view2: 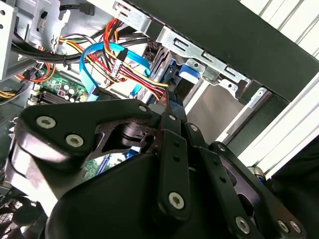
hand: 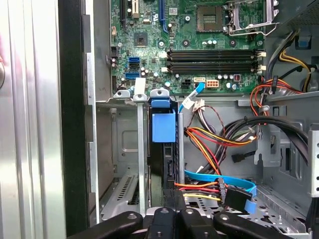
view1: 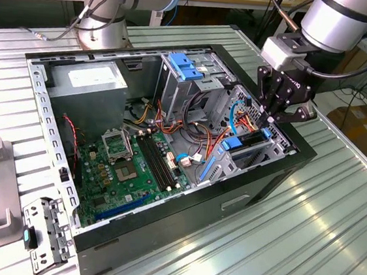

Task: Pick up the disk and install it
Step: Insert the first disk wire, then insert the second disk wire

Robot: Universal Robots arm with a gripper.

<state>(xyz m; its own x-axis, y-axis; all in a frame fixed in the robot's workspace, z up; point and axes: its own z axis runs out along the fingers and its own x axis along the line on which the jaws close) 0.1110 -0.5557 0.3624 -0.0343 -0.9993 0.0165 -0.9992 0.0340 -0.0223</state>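
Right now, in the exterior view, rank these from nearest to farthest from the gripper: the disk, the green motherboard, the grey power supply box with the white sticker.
1. The disk, standing on edge in the drive bay just below the gripper.
2. The motherboard, on the case floor toward the exterior view's left.
3. The power supply box, in the case's far left corner.

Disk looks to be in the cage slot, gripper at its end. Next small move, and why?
Probably a short, slow push along the slot. The disk stands on edge between the cage walls, and the gripper sits in line at its end away from the board; whether it is fully seated I cannot tell. Keep straight: cables lie close beside.
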